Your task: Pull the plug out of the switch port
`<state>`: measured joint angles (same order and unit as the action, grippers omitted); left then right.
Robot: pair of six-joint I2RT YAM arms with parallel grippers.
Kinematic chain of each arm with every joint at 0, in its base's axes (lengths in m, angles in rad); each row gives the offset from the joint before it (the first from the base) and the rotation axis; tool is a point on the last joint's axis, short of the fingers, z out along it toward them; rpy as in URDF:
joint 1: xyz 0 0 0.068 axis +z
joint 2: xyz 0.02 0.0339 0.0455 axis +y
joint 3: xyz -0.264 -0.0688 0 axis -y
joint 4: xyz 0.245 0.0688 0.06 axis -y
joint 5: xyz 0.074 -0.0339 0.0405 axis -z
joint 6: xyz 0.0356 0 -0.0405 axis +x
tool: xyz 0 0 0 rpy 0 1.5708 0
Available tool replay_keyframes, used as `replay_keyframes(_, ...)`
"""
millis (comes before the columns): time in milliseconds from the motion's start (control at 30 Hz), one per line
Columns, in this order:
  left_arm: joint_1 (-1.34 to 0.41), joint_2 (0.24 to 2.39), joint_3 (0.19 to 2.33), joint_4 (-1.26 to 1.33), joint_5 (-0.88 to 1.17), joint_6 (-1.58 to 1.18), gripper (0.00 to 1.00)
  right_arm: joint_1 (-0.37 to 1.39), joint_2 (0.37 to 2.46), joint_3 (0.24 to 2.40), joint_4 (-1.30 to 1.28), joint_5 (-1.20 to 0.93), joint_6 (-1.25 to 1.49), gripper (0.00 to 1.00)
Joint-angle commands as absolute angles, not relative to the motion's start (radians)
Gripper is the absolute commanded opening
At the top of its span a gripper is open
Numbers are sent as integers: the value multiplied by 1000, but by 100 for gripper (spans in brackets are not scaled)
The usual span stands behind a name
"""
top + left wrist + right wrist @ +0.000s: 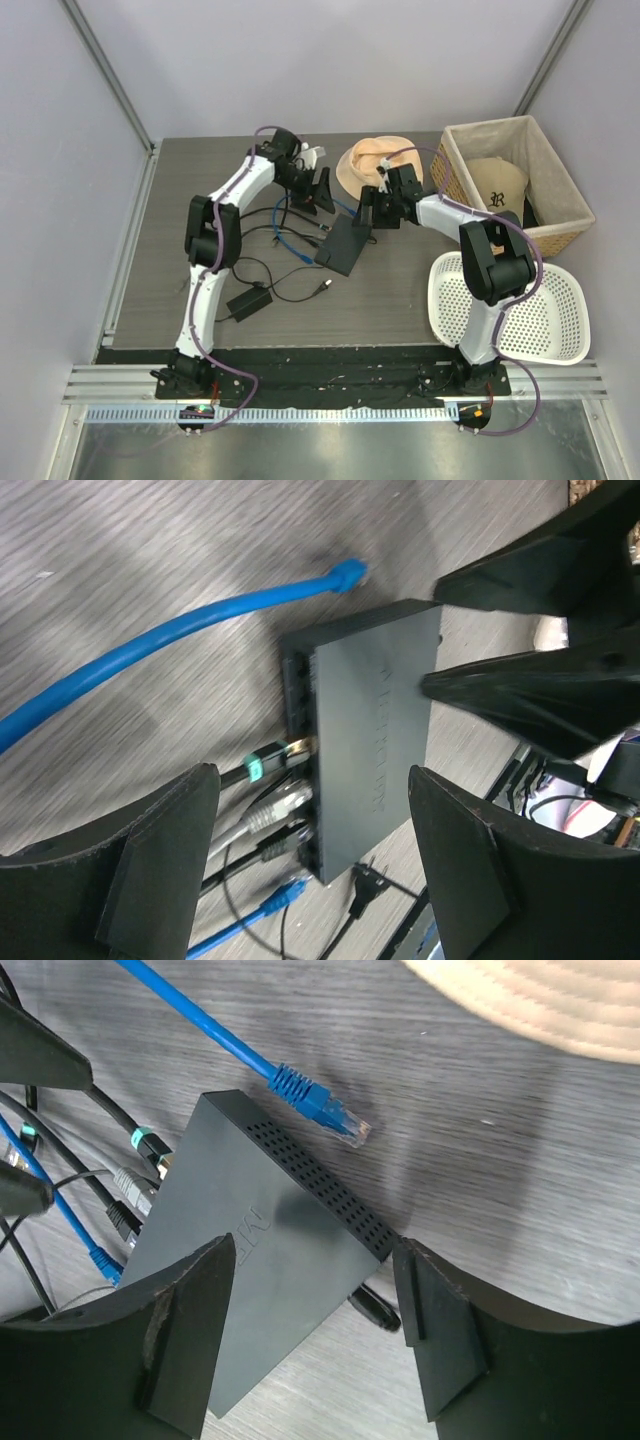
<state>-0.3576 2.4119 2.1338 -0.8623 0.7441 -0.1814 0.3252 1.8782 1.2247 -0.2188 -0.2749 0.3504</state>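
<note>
Plug (290, 888) sits at the end port (308, 858) of the switch (375, 730); I cannot tell whether it is seated. Another blue plug (325, 1110) lies loose beside it. Left claw (310, 780) gapes wide over the port row, and right claw (315, 1250) gapes wide astride the switch. Best to pin the switch, squeeze the latch and draw straight out. Lid lettering is unreadable; the hat (497, 190) shows an R.

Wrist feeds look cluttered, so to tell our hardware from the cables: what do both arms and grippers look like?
The left arm and right arm match: white links between bulky black joints, a purple cable looped loosely along each. The left gripper and right gripper are matte black, with broad fingers tapering like wedges. No markings are legible.
</note>
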Motion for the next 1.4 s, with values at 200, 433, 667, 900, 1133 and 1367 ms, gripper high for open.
replay_keyframes(200,-338,2373,2080,-879,692,-167,78,334,1991,1319,-164,-417,322,62)
replay_keyframes(433,-314,2221,1813,-822,672,-181,78,393,2059,1390,-143,-491,255,58)
replay_keyframes(667,-322,2105,1648,-792,703,-221,76,417,2115,1448,-138,-500,227,54)
replay_keyframes(900,-321,2026,1543,-767,695,-239,77,431,2132,1482,-135,-491,201,55)
replay_keyframes(1133,-296,2046,1633,-828,655,-196,78,414,2017,1499,-158,-454,138,75)
replay_keyframes(1367,-262,2063,1746,-883,609,-130,80,351,1861,1451,-230,-475,8,80)
